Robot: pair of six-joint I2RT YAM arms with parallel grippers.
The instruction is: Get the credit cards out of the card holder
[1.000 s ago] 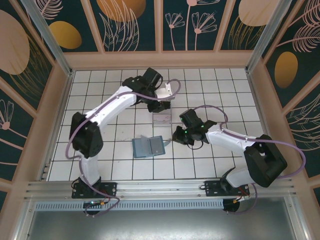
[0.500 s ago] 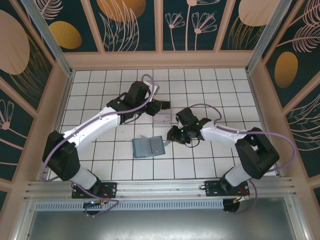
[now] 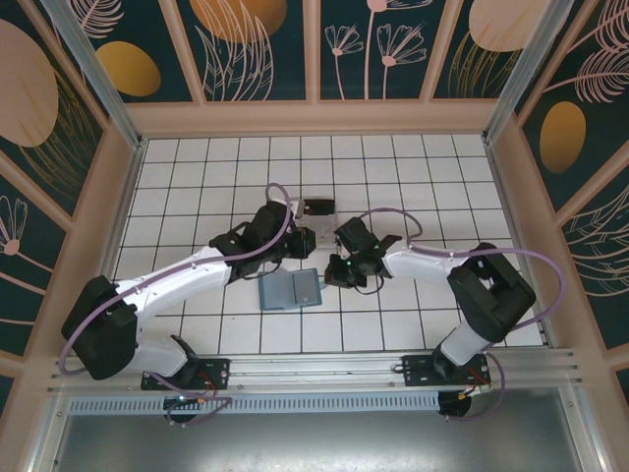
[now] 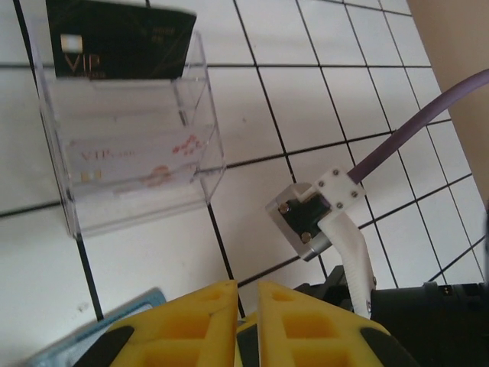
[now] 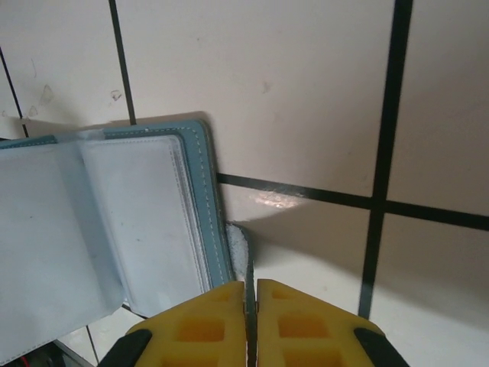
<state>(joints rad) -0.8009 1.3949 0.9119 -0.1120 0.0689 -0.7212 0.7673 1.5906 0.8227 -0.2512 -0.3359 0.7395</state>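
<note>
Bordering the card holder (image 5: 114,222) edge, the right gripper (image 5: 251,289) sits closed.

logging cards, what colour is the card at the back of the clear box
The card is black with gold lettering; clearest in left wrist view.

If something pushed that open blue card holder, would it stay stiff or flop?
Probably floppy: the card holder lies open with thin clear sleeves lifting off its leaf. Likely light and flat, so a push should slide it over the glossy tiles, not tip it.

Overhead view, close wrist views, seemingly downward
</note>
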